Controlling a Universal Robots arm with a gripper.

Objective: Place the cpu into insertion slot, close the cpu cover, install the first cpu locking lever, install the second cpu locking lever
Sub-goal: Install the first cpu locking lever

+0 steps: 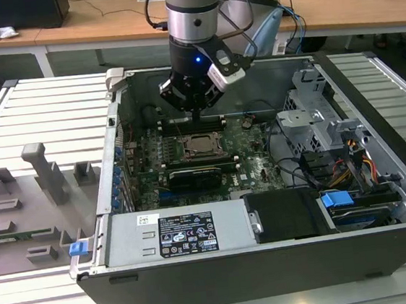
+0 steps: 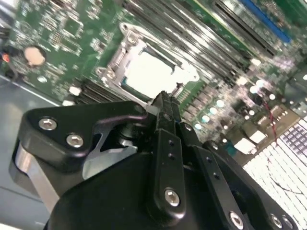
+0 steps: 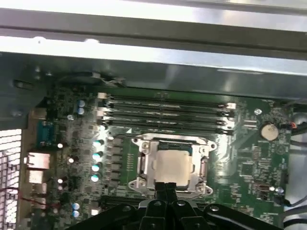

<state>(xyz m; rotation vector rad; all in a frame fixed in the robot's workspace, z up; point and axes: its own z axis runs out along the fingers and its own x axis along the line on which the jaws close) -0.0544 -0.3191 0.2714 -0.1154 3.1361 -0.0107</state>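
We have the gripper (image 1: 194, 111) in the middle of the exterior view, hanging just above the insertion slot (image 1: 186, 152) with its fingers pressed together and nothing between them. The cpu (image 3: 173, 165) sits in the slot, and the cpu cover (image 3: 143, 165) looks to lie flat around it. We'd call the chip light, stiff and fragile, best taken by its edges, and the cover thin and springy.

Green motherboard (image 3: 249, 167), pale silver-grey cpu (image 3: 173, 165), silvery cpu cover (image 3: 143, 164), black gripper (image 3: 168, 187), grey slatted table (image 1: 53, 109)
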